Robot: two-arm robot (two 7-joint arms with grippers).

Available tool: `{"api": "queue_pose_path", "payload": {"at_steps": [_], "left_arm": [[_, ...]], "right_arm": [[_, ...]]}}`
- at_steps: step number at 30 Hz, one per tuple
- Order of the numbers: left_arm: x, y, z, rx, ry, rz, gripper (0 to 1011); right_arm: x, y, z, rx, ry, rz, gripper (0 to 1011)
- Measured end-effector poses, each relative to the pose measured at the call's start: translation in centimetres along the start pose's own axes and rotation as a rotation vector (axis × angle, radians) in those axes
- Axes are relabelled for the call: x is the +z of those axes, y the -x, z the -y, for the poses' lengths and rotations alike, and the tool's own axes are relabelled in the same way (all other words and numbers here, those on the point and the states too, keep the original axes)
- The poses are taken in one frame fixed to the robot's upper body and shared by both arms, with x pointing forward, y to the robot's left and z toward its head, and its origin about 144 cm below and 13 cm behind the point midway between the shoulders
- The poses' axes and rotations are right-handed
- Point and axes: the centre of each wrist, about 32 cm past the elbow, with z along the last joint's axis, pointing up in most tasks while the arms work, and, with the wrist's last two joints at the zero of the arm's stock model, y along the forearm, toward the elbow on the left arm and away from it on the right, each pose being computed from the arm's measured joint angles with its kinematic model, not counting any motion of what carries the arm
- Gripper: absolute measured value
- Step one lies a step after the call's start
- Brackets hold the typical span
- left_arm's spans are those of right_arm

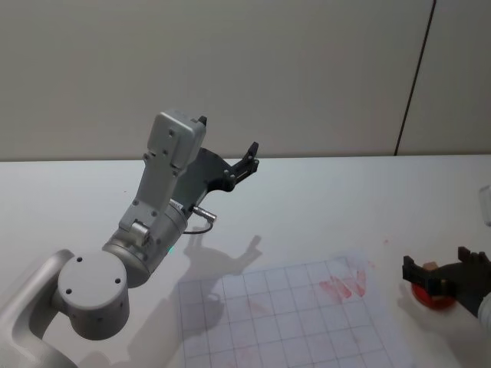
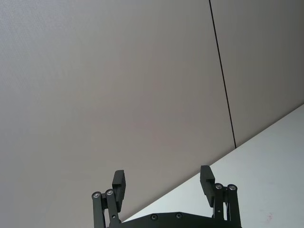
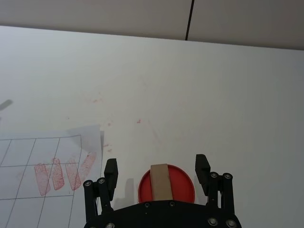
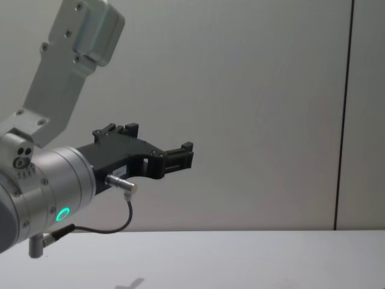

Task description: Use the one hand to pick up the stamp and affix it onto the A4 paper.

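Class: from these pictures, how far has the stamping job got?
Done: red prints already mark the A4 paper. In hand: the right gripper, open, straddles the stamp on the red ink pad, not yet gripping. Left: grasp, carry, press. The left gripper hangs raised, idle.

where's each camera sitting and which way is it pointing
Head view: high up, looking down at the table; left gripper raised, right gripper at the right edge.
Chest view: lower, facing the wall; left arm and gripper show.
Left wrist view: behind the left gripper's open fingers, facing wall and table edge.
Right wrist view: behind the right gripper, looking down; stamp on a red pad between its open fingers.
Head and right wrist views share the gridded paper.
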Motion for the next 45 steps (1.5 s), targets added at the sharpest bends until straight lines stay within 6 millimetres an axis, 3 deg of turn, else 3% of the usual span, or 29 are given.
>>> {"api": "queue_pose_path", "payload": {"at_steps": [7, 14, 19, 21, 22, 27, 34, 45], "left_arm": [[0.0, 0.0, 0.0, 0.000, 0.000, 0.000, 1002], [0.0, 0.0, 0.0, 0.000, 0.000, 0.000, 1001], [0.0, 0.0, 0.0, 0.000, 0.000, 0.000, 1001], [0.0, 0.0, 0.0, 0.000, 0.000, 0.000, 1001], [0.0, 0.0, 0.0, 0.000, 0.000, 0.000, 1001], [0.0, 0.0, 0.0, 0.000, 0.000, 0.000, 1001], [0.0, 0.0, 0.0, 0.000, 0.000, 0.000, 1001], [0.0, 0.0, 0.0, 0.000, 0.000, 0.000, 1001]], "right_arm": [[-0.5, -0.3, -0.7, 0.013, 0.033, 0.000, 999], [-1.0, -0.5, -1.1, 0.022, 0.056, 0.002, 855], [-1.2, -0.5, -1.2, 0.026, 0.064, 0.004, 731], [-1.3, -0.5, -1.2, 0.027, 0.066, 0.005, 624], [-1.3, -0.5, -1.3, 0.027, 0.067, 0.005, 624], [-1.4, -0.5, -1.3, 0.024, 0.071, 0.008, 427], [-1.5, -0.5, -1.3, 0.020, 0.074, 0.012, 224], [-1.8, -0.6, -1.5, 0.006, 0.092, 0.012, 219]]}}
